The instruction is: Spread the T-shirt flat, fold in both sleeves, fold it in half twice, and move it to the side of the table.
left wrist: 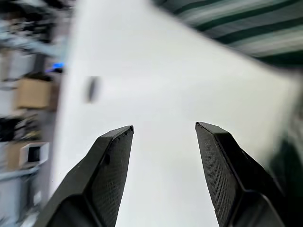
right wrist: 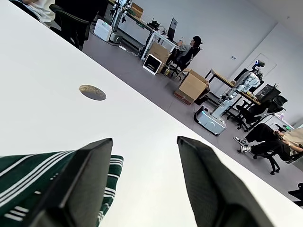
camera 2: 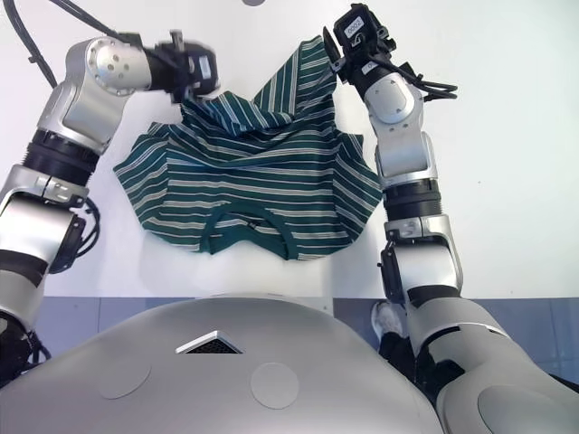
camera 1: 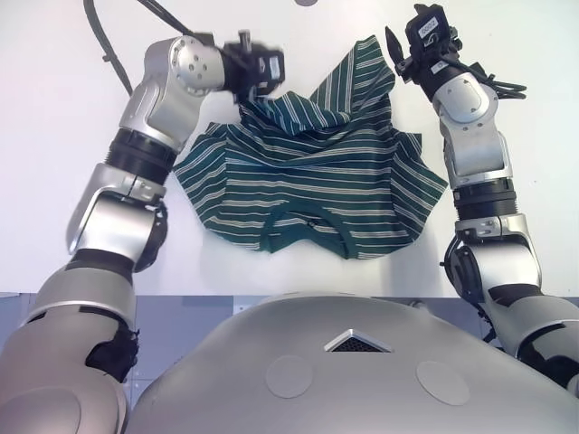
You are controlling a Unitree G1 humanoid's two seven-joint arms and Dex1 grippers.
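A dark green T-shirt [camera 1: 312, 181] with white stripes lies on the white table [camera 1: 534, 54], its collar [camera 1: 308, 223] toward me. Its far hem is rumpled and folded up into a peak at the far right. My left gripper [camera 1: 246, 90] hovers at the shirt's far left corner. In the left wrist view it [left wrist: 163, 135] is open over bare table, the striped cloth [left wrist: 246, 23] off to one side. My right gripper [camera 1: 392, 42] is at the raised far right corner; it [right wrist: 144, 144] is open too, with the shirt's edge [right wrist: 28, 179] beside one finger.
A small round cap [right wrist: 92, 92] is set into the tabletop beyond the shirt. Bare white table stretches to both sides of the shirt. Past the far edge are chairs, desks and boxes [right wrist: 191, 85] in the room.
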